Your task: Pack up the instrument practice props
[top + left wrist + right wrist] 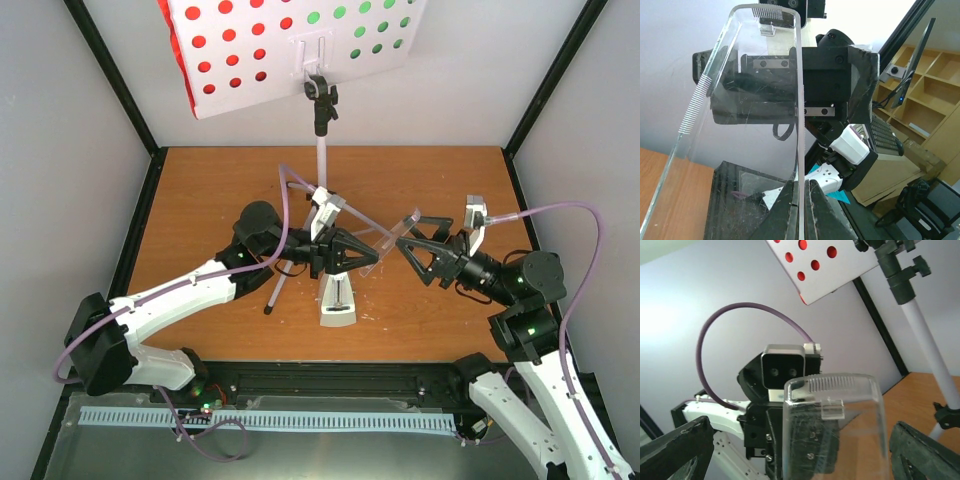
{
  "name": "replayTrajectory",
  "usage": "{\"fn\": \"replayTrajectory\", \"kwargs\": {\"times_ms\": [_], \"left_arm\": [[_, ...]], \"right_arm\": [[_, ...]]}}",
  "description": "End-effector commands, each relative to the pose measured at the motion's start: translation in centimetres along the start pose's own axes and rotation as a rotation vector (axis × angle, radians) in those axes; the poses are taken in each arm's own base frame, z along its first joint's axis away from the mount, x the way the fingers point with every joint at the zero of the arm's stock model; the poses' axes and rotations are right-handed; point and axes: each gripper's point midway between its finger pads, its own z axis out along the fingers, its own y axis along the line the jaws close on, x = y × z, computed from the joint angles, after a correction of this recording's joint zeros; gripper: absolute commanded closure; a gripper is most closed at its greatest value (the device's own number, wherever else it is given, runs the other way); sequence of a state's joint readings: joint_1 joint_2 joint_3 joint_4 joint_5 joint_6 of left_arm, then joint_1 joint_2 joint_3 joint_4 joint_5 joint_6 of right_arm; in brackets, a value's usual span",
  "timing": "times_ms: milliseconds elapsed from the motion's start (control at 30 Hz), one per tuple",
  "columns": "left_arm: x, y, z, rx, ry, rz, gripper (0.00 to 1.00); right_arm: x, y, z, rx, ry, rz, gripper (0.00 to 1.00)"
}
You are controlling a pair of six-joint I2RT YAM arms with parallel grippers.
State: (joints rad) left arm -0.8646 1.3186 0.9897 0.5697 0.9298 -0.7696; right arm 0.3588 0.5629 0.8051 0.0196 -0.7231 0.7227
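Two grippers meet mid-table: the left gripper (370,252) is clenched on the clear cover (835,440), its long axis crosswise, rounded end toward the spread-open right gripper (405,243). The white metronome (338,300) sits just nearer.

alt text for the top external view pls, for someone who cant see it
The left gripper pinches a clear plastic metronome cover above an orange-brown wooden table, with the open right gripper facing it. Nearby sits a small white wedge-shaped metronome; behind stands a white perforated music stand on a silver tripod, red and green showing through its holes.
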Motion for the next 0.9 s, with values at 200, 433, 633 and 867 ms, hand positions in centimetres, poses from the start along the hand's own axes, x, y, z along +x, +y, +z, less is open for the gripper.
{"fn": "replayTrajectory", "kwargs": {"times_ms": [200, 433, 633, 867], "left_arm": [[-1.5, -2.0, -0.4, 0.06, -0.033, 0.046, 1.0], [-1.4, -1.9, -0.2, 0.07, -0.03, 0.041, 1.0], [-1.2, -1.7, -0.1, 0.071, -0.023, 0.031, 1.0], [-0.9, -1.2, 0.0, 0.05, -0.009, 0.045, 0.94]], "right_arm": [[-0.2, 1.4, 0.7, -0.085, 0.019, -0.009, 0.24], [0.9, 0.1, 1.0, -0.051, 0.041, 0.0, 0.32], [1.6, 0.2, 1.0, -0.08, 0.04, -0.016, 0.43], [2.0, -0.3, 0.7, -0.059, 0.032, -0.076, 0.51]]}}
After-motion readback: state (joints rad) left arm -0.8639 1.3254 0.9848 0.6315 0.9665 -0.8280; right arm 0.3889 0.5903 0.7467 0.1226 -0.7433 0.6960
